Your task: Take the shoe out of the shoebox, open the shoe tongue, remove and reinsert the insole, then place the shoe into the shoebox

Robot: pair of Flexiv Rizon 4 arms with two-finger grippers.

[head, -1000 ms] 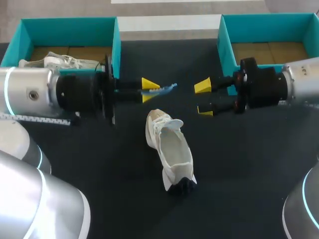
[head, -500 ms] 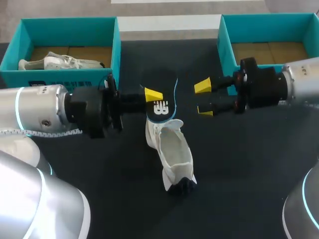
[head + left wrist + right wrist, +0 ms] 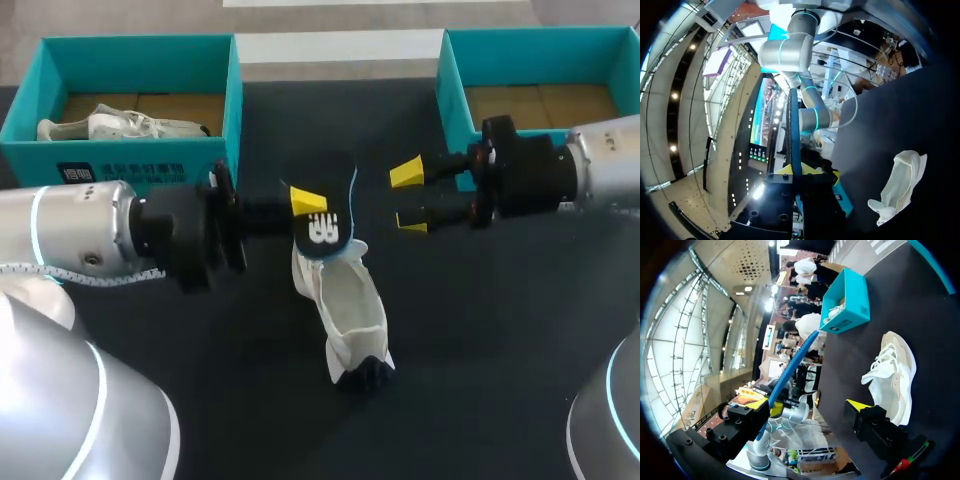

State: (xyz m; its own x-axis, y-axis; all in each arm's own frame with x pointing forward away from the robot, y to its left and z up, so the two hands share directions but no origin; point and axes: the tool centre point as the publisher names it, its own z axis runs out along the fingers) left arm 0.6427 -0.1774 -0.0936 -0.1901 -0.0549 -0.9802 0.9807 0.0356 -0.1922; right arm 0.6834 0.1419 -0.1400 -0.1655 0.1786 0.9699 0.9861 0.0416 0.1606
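A white shoe (image 3: 345, 300) lies on the dark table with its toe toward the far side and its opening and dark heel toward me. My left gripper (image 3: 308, 203) is shut on a dark insole (image 3: 330, 180) with a blue edge, held well above the shoe's toe and tongue end. In the left wrist view the insole (image 3: 794, 135) shows edge-on between the fingers of that gripper (image 3: 799, 171), with the shoe (image 3: 897, 185) off to the side. My right gripper (image 3: 408, 197) hangs open and holds nothing, to the right of the insole. From its own view (image 3: 808, 404) I see the insole (image 3: 790, 370) and the shoe (image 3: 892, 370) ahead.
A teal shoebox (image 3: 236, 90) at the back left holds another white shoe (image 3: 120, 124). A second teal shoebox (image 3: 450, 90) at the back right shows only its cardboard bottom. The back-left box (image 3: 847, 302) also shows in the right wrist view.
My left gripper has turned the insole from edge-on to flat and brought it down toward the shoe's opening. The right arm and the shoe have not moved.
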